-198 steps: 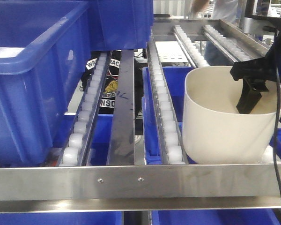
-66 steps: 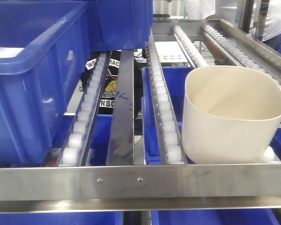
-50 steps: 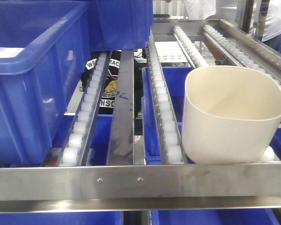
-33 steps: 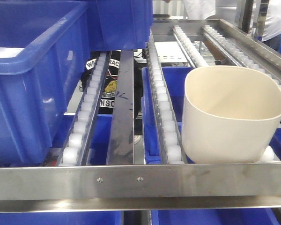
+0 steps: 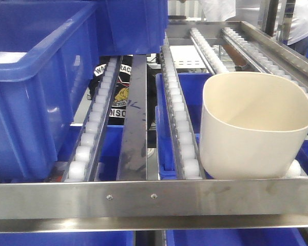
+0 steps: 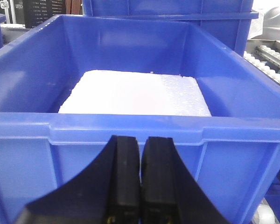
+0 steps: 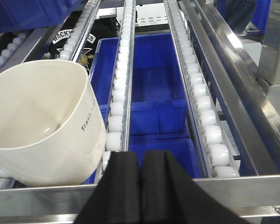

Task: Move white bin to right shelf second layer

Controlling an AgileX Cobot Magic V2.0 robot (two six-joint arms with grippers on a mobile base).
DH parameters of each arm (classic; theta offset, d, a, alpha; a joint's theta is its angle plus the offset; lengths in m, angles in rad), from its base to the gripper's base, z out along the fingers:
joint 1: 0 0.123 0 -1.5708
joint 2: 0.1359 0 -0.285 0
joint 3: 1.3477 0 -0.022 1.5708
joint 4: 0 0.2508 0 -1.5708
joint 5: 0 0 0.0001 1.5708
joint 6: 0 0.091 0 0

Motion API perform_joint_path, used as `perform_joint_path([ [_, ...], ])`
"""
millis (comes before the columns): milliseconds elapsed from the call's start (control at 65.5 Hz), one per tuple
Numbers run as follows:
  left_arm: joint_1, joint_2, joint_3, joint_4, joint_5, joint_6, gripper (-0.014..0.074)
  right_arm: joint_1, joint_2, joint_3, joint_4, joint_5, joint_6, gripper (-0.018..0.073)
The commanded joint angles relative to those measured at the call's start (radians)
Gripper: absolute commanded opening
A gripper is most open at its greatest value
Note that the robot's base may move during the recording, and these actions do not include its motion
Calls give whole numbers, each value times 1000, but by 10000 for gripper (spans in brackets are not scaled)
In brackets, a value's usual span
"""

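the white bin [image 5: 256, 125] sits upright on the right shelf second layer [image 5: 185, 138], resting across the white roller tracks at the front right, just behind the flat steel front bar [image 5: 154, 200]. it is open-topped and nothing shows inside it. no tool touches it.

to its left, across a bare stretch of rollers and a flat steel rail, a large blue crate [image 5: 36, 87] fills the left lane of the same level, with another blue crate [image 5: 133, 25] behind it. through the gaps between the tracks, more blue crates [image 5: 167, 128] show on the level below. a person in white stands at the far end, only partly seen.

the front view shows neither tool. the left wrist view shows the left tool [image 6: 141, 179] with its black fingers pressed together, holding nothing, hanging just before the near wall of a blue crate [image 6: 130, 140] that holds a white foam slab [image 6: 135, 95]. the right wrist view shows the right tool [image 7: 141, 186] likewise closed tight and empty, above the front bar, with the white bin [image 7: 46, 121] to its left and apart from it. this view alone shows small dark lettering on the bin's side, and a blue crate [image 7: 154, 98] below the rollers.
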Motion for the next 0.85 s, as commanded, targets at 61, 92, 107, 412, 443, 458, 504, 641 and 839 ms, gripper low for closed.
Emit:
perform_joint_path([
  [61,-6,-3,37,-9,-86,-10,85,-7,-20,-15,-6,-94,-8,55],
  [92,-6,-3,37,-9,-86,-10,85,-7,-20,-15,-6,-94,-8,55],
  [107,-6,-3,37,-9,-86,-10,85,-7,-20,-15,-6,-94,-8,55],
  [412,-6,-3,37,-9,-86,-10,85,-7,-20,-15,-6,-94,-8,55],
  [443,-6,-3,37,-9,-86,-10,85,-7,-20,-15,-6,-94,-8,55],
  [458,-6,-3,37,-9,-86,-10,85,-7,-20,-15,-6,-94,-8,55],
  [504,-6,-3,37,-9,-86,-10,85,-7,-20,-15,-6,-94,-8,55],
  [641,-6,-3,37,-9,-86,-10,85,-7,-20,-15,-6,-94,-8,55],
  [839,-6,-3,37,-9,-86,-10,85,-7,-20,-15,-6,-94,-8,55],
])
